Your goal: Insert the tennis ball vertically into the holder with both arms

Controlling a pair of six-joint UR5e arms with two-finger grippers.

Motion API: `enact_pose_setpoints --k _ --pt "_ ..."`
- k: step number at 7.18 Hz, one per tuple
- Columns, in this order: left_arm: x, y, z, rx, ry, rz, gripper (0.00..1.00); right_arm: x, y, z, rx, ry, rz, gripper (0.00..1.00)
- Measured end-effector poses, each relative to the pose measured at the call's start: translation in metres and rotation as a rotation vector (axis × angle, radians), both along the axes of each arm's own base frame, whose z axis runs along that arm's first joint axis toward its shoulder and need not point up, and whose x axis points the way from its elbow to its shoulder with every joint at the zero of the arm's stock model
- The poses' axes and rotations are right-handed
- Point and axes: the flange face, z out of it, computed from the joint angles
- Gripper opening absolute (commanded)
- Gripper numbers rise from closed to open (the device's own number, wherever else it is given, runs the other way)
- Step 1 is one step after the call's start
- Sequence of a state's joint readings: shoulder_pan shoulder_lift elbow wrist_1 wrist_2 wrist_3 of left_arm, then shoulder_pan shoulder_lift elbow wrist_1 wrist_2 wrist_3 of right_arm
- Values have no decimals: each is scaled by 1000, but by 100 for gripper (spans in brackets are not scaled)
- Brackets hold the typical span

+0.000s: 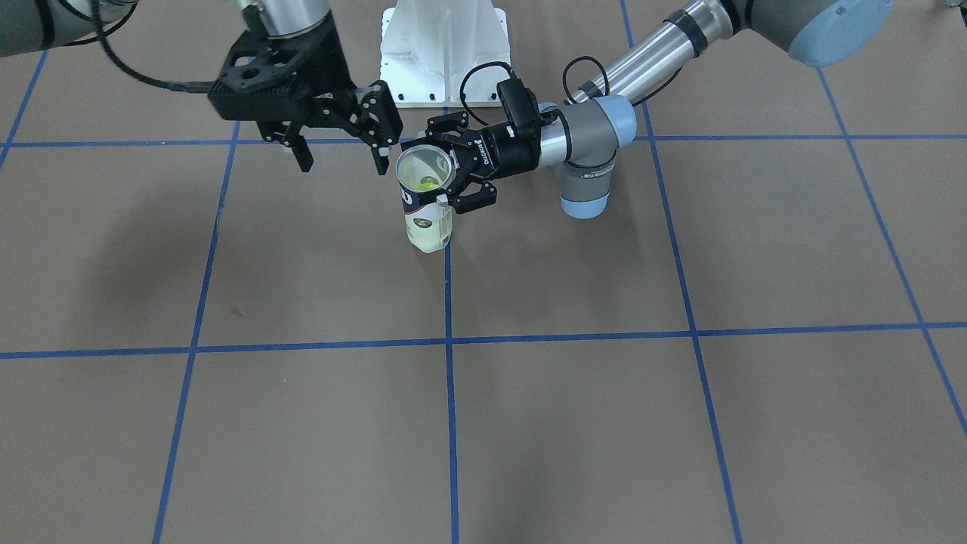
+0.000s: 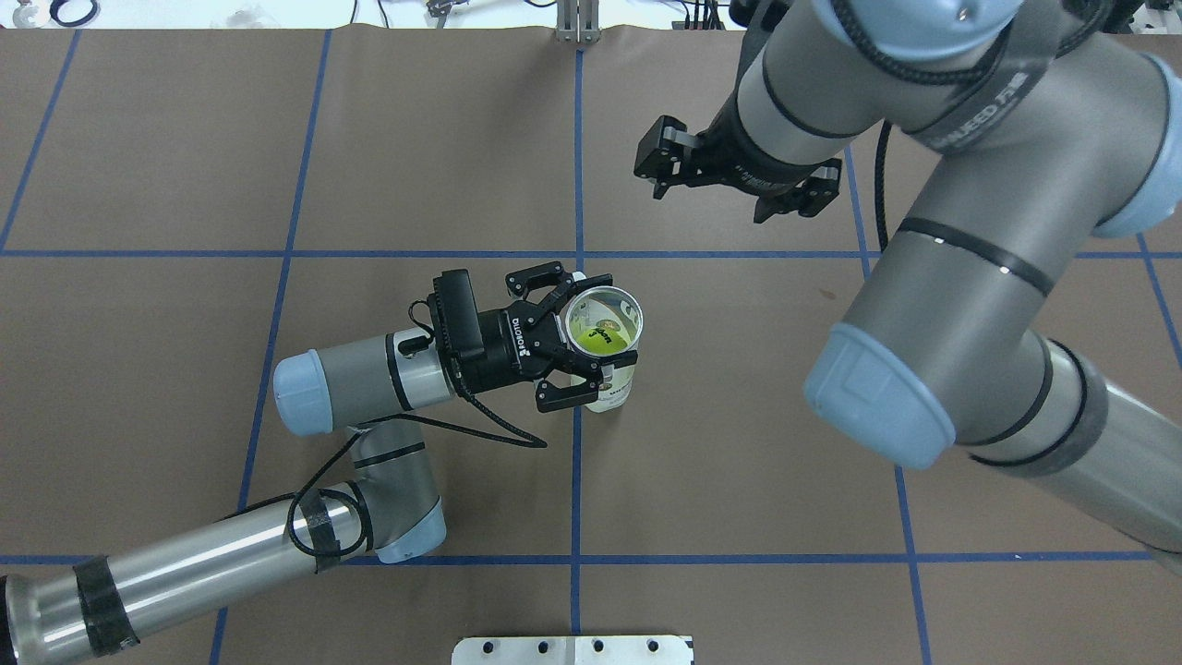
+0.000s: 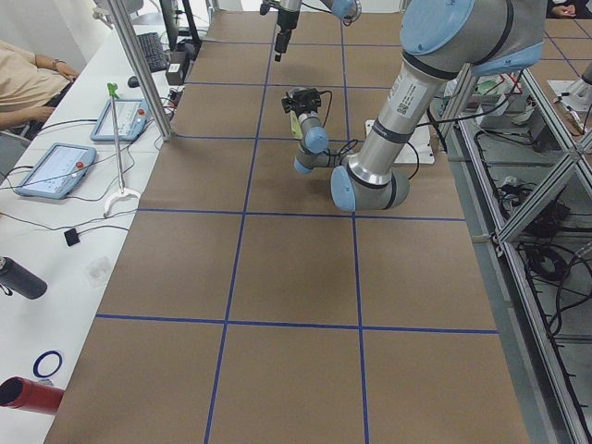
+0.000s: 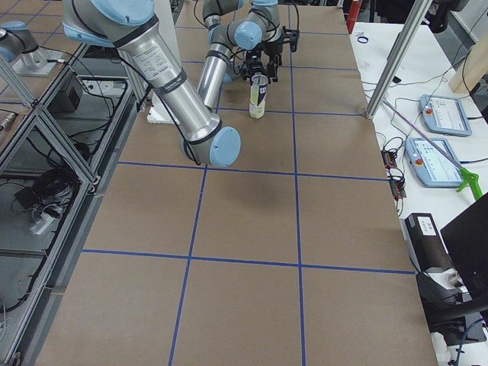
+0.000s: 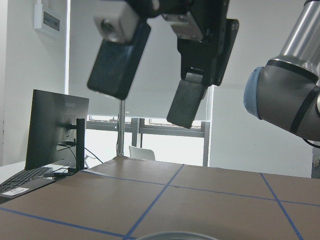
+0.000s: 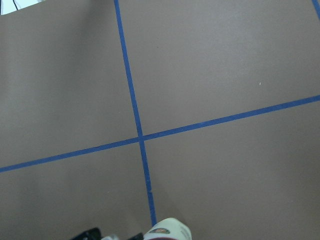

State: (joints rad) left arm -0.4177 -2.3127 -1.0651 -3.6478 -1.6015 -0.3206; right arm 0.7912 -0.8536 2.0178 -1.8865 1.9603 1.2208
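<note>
The holder [image 1: 428, 223] is a clear tube with a white and navy label that stands upright on the table, its silver rim [image 2: 603, 294] open upward. A yellow-green tennis ball [image 2: 598, 338] lies inside it, low down [image 1: 427, 182]. My left gripper [image 2: 596, 328] is shut on the tube's upper part from the side [image 1: 429, 175]. My right gripper [image 2: 713, 199] is open and empty, raised above the table beyond the tube [image 1: 341, 160]. The left wrist view shows its fingers [image 5: 192, 95] overhead and the tube rim [image 5: 175, 236] at the bottom edge. The tube also shows in the exterior right view [image 4: 258, 95].
The brown table [image 1: 574, 423] has blue tape grid lines. The white metal pedestal base [image 1: 444, 53] stands at the robot's side of the table. Tablets [image 4: 442, 114] and an operator's arm [image 3: 28, 79] lie off the table's far edge.
</note>
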Motion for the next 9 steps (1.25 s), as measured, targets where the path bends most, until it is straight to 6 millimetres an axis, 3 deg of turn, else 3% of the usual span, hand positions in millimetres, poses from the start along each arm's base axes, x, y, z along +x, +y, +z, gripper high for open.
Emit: enact_pose_setpoints --k 3,7,9 --pt "-4 1 -8 7 19 -1 99 89 -58 62 67 62 -92 100" --pt "-33 6 -47 39 118 -1 99 144 -106 123 89 151 -133 100" --pt "-59 -8 -55 25 156 -5 99 197 -128 175 97 192 -181 100"
